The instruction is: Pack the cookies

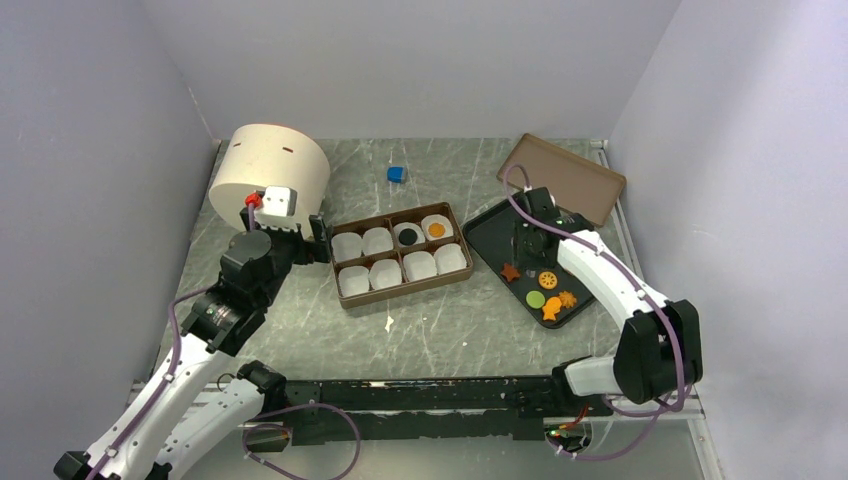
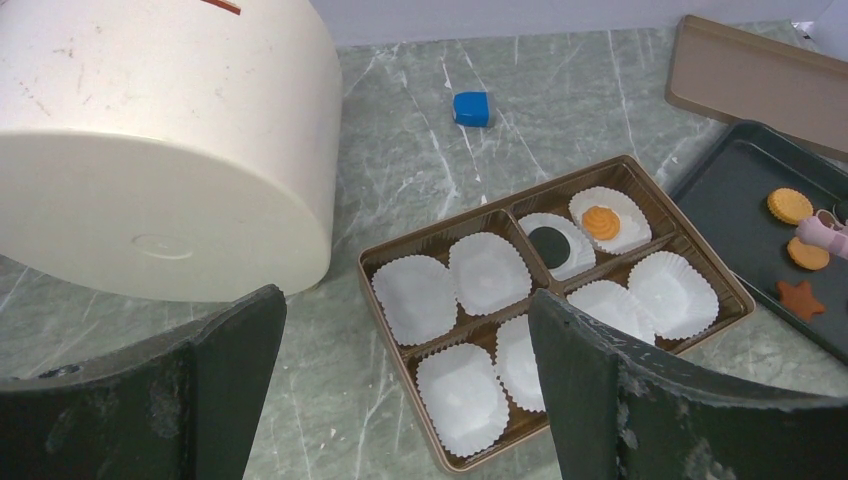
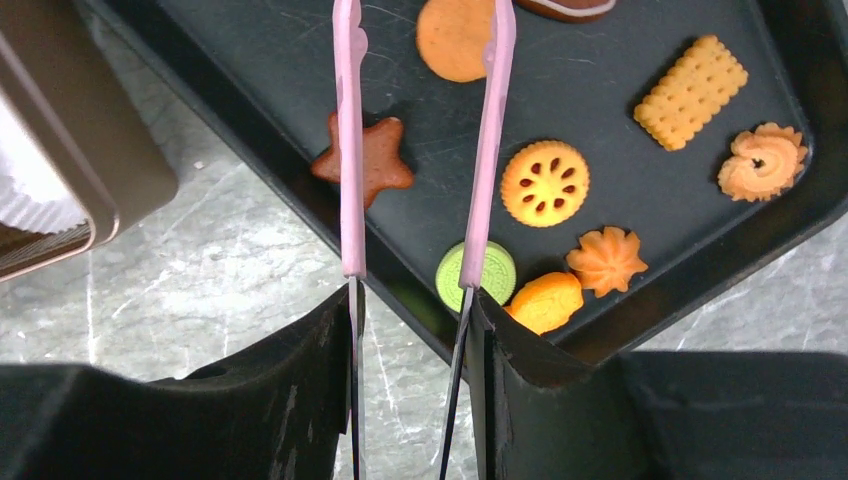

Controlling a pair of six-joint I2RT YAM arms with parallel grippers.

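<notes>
Cookies lie on a black tray [image 1: 488, 232]: a brown star [image 3: 365, 158], a plain orange round [image 3: 455, 38], a holed orange round [image 3: 545, 183], a green round [image 3: 490, 275], an orange fish [image 3: 545, 302] and several more. My right gripper [image 3: 410, 300] is shut on pink tongs [image 3: 350, 150]. The tongs' arms stand apart over the tray, either side of the plain orange round; their tips are cut off. A brown box [image 1: 345, 300] of white paper cups holds a black cookie [image 2: 549, 246] and an orange cookie [image 2: 600, 222]. My left gripper [image 2: 405, 300] is open and empty, to the left of the box.
A large cream round container [image 1: 270, 170] stands at the back left, close to my left gripper. A small blue cube [image 1: 397, 174] lies behind the box. A brown lid [image 1: 565, 175] leans at the back right beside the tray. Grey walls close in on both sides.
</notes>
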